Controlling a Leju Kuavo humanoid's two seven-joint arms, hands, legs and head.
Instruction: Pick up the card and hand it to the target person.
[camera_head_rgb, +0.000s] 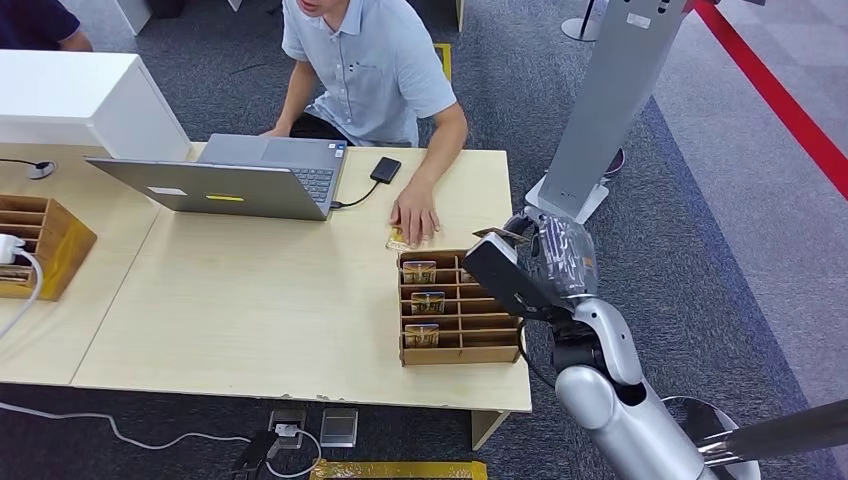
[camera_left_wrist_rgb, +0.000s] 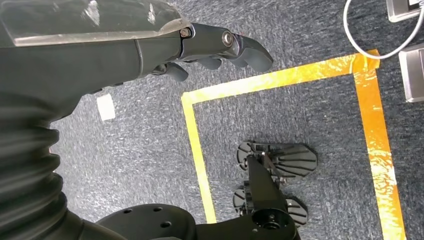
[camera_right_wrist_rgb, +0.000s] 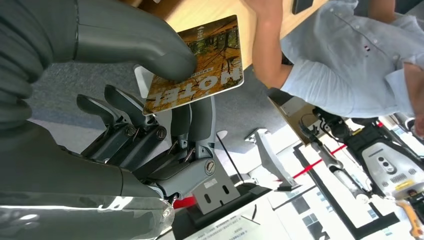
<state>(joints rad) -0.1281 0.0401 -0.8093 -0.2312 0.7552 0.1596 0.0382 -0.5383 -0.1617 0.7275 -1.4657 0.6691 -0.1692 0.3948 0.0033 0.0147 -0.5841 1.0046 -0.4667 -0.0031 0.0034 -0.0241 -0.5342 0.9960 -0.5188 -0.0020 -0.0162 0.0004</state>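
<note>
My right hand (camera_head_rgb: 545, 262) is raised past the table's right edge, beside the wooden card box (camera_head_rgb: 460, 347). Its thumb and fingers pinch a card (camera_right_wrist_rgb: 200, 60) printed with autumn leaves and the word HOTEL; the card (camera_head_rgb: 500, 236) points toward the table. The box holds several more cards standing in its slots. A person in a light blue shirt (camera_head_rgb: 370, 70) sits at the far side of the table, one hand (camera_head_rgb: 413, 215) resting flat on another card (camera_head_rgb: 397, 241) just beyond the box. My left hand (camera_left_wrist_rgb: 150, 50) hangs over the carpet, fingers loosely extended, holding nothing.
On the light wood table (camera_head_rgb: 250, 290) an open laptop (camera_head_rgb: 230, 180) and a small black device (camera_head_rgb: 385, 169) lie near the person. A second wooden box (camera_head_rgb: 45, 240) stands at the left. A grey kiosk stand (camera_head_rgb: 610, 100) rises right of the table.
</note>
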